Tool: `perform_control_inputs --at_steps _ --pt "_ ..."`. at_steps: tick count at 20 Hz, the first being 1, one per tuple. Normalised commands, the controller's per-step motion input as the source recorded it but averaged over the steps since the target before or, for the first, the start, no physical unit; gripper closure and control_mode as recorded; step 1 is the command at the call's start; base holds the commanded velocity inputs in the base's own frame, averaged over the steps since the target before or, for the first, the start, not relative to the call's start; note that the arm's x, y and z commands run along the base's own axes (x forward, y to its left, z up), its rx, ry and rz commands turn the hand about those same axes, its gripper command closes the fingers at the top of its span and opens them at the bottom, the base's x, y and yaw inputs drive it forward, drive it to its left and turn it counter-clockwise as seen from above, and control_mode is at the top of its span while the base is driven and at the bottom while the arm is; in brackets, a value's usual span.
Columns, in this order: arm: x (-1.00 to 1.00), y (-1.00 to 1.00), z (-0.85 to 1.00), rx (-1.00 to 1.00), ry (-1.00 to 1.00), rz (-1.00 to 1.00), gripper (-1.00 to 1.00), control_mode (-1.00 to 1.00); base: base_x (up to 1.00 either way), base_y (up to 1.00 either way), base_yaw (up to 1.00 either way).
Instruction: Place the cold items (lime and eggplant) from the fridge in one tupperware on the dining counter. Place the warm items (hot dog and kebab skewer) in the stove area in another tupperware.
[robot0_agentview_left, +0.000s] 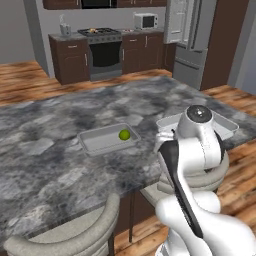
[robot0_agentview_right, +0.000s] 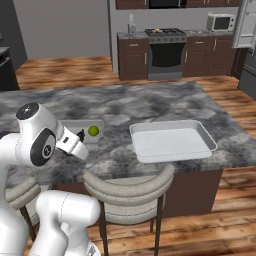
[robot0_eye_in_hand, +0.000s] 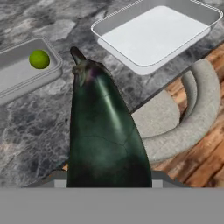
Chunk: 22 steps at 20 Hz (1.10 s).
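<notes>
We carry the long, glossy dark-purple eggplant gripped in the gripper, its stem end pointing out over the grey marbled dining counter; to place it well we should swing towards the larger white tupperware tray, centre above its bare floor and come down before letting go. The smaller grey tray already holds the small round green lime; the larger white rectangular tupperware beside it holds nothing.
</notes>
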Motion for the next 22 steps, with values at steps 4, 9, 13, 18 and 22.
perform_control_inputs --at_steps 4,9,13,18,22 --pt "0.46 0.27 0.33 0.09 0.04 0.03 1.0 -1.0 0.0 0.0 0.0" --pt "0.54 0.81 0.09 0.0 0.04 0.02 1.0 -1.0 0.0 0.0 0.0" --pt "0.91 0.86 -0.08 0.0 0.05 0.06 1.0 -1.0 0.0 0.0 0.0" --pt "1.0 0.45 -0.31 -0.01 0.16 0.04 1.0 -1.0 0.0 0.0 0.0" --pt "0.97 0.27 -0.41 -0.01 0.11 0.0 1.0 -1.0 0.0 0.0 0.0"
